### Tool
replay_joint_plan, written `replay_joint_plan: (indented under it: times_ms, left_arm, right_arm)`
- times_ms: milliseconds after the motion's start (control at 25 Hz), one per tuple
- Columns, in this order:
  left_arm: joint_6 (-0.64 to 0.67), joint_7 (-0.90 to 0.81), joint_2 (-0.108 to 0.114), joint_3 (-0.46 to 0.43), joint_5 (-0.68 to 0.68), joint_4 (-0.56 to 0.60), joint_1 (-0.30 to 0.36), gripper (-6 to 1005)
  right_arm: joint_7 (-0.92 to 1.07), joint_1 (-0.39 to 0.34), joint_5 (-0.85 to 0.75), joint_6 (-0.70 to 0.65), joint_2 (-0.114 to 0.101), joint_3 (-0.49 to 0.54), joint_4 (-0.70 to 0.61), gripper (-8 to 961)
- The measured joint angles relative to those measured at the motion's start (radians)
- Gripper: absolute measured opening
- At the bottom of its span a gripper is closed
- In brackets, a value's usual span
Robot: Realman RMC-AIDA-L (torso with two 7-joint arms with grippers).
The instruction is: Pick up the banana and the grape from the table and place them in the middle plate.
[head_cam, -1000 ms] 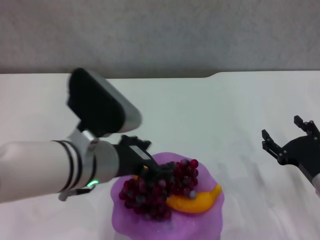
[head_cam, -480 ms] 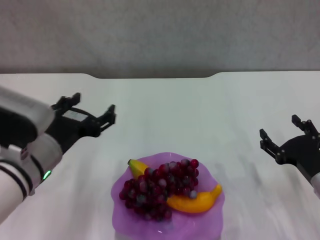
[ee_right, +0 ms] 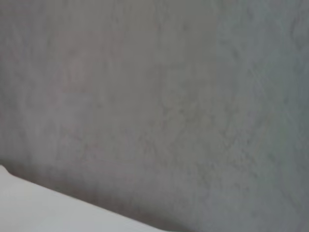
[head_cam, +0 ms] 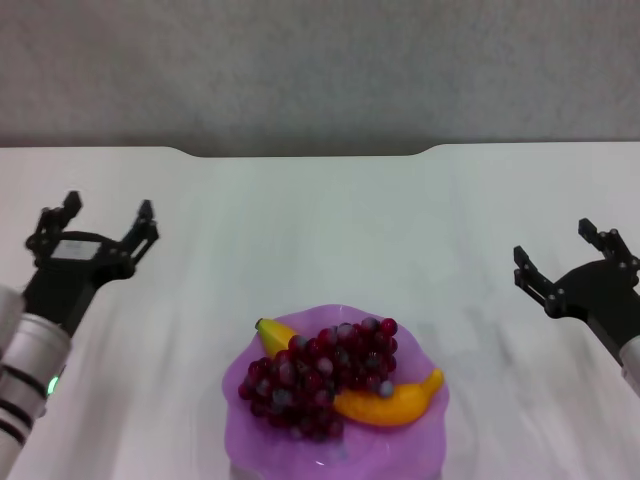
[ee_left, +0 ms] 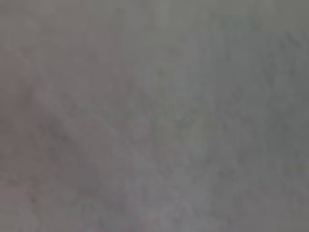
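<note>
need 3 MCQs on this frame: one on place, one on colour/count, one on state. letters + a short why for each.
1. Where does the grape lie?
A. On the bare table
B. In the middle plate, partly over the banana
C. In the right gripper

2. What colour is the middle plate?
A. Purple
B. Green
C. White

3. How do the left gripper and the right gripper stand?
A. Both shut on fruit
B. Left holds the banana, right open
C. Both open and empty, out to either side of the plate

Key: 1 B, the bunch sits inside the scalloped rim, covering the banana's middle. 2 A, the dish is translucent purple on the white table. 3 C, each pair of fingers is spread with nothing between.
</note>
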Motion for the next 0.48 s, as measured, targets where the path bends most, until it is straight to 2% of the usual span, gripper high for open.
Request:
replay_joint_plan:
  times_ms: [120,240,320,480]
  left_arm:
    - [0.153,-0.163,-0.001,0.011,-0.001,-0.203,-0.079,892]
    - [0.193,-0.296,-0.001,0.002,-0.002,-0.347,-0.144,892]
    - [0.200,-0.342,-0.001,-0.001,-0.014,-0.413,-0.177,892]
    - [0.201,-0.350,-0.001,0.002,-0.055,-0.452,-0.199,892]
  right_arm:
    - [0.013,-0.002,0.008,-0.016,0.000,0.003,0.004,894]
    - [0.028,0.003,0.033,-0.016,-0.002,0.004,-0.005,894]
    - [0.029,0.005,0.040,-0.016,-0.002,0.004,-0.007,894]
    - [0.029,0.005,0.055,-0.019,-0.002,0.004,-0.014,894]
